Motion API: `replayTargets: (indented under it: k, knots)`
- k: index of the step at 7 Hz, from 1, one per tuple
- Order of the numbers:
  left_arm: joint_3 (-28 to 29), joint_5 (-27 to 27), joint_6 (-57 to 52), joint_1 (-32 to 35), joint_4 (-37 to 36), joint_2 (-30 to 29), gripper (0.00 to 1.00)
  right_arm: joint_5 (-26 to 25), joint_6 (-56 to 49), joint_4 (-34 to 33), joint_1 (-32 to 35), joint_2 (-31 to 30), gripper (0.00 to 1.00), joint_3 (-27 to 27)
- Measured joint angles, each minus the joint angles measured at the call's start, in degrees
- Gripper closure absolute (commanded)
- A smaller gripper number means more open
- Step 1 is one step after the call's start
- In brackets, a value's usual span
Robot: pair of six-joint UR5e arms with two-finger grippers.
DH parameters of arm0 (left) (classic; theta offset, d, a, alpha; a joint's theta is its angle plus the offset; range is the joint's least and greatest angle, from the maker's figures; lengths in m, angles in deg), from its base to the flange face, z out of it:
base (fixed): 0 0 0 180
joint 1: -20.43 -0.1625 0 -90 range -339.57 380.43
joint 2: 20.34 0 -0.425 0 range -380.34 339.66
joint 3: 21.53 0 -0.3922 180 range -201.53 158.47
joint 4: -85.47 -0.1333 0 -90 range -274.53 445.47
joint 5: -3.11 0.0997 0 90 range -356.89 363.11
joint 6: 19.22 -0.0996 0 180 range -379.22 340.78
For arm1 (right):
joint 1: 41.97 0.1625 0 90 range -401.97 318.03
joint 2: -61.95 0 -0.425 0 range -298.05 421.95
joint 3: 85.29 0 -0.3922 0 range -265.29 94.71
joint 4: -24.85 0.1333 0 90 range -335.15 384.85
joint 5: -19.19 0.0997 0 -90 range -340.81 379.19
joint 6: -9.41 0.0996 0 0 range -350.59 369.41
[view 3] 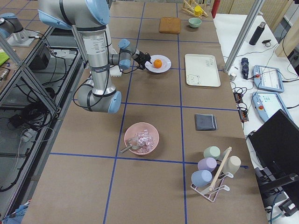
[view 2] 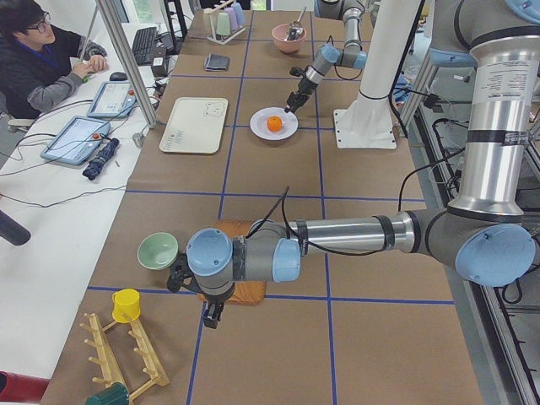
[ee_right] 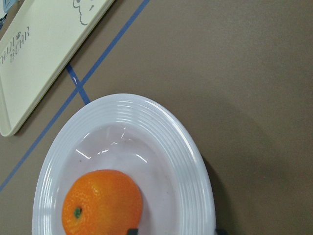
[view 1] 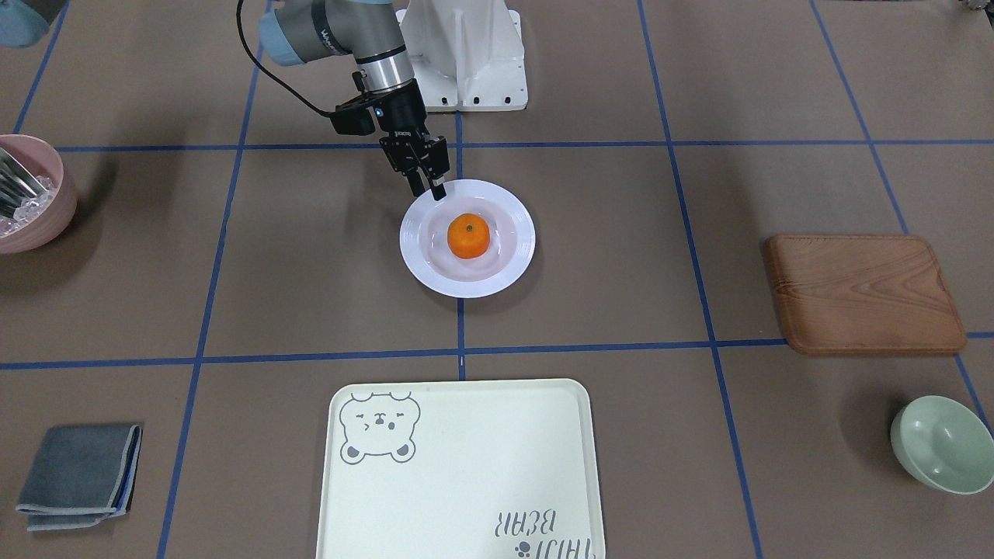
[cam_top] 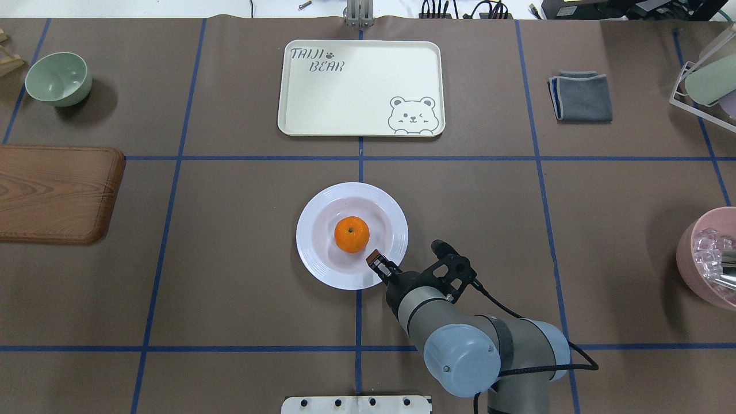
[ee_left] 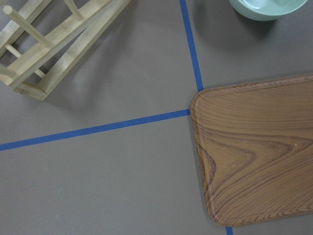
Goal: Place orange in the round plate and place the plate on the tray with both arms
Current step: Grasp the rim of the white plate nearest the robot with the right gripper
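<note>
The orange [view 1: 468,236] [cam_top: 351,234] [ee_right: 102,203] rests in the sunken centre of the round plate [view 1: 509,272] [cam_top: 313,253] [ee_right: 161,122] at mid-table. My right gripper [view 1: 431,189] [cam_top: 376,261] is tilted down at the plate's robot-side rim, open, one finger inside the rim and one outside. The tray [view 1: 466,466] [cam_top: 356,92] lies bare beyond the plate, apart from it. My left gripper [view 2: 211,316] hangs high near the wooden board at the table's left end. It shows only in the exterior left view and is open.
A wooden board [cam_top: 54,192] [ee_left: 254,152] and a mint-green bowl [cam_top: 58,77] are on the left. On the right are a pink bowl [cam_top: 704,253] holding clear pieces and a folded grey cloth [cam_top: 581,96]. A wooden rack [ee_left: 54,39] stands near the left wrist. A person [view 2: 42,59] sits beside the table.
</note>
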State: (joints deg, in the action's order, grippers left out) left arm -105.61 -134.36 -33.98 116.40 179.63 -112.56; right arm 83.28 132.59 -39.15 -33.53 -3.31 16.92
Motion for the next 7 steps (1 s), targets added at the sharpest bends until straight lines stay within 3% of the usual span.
replayTargets:
  k: [4,6,7]
  knots:
    - [0.14,0.0,-0.08,0.0,0.06,0.05,0.01,0.32,-0.21,-0.01,0.76,1.92,0.39,-2.96]
    - [0.04,0.0,-0.11,0.0,0.06,0.39,0.01,0.3,-0.17,-0.11,0.79,2.17,0.43,-3.68]
    - [0.0,0.0,-0.15,0.0,0.06,0.46,0.01,0.32,-0.15,-0.11,0.79,2.21,0.5,-4.07]
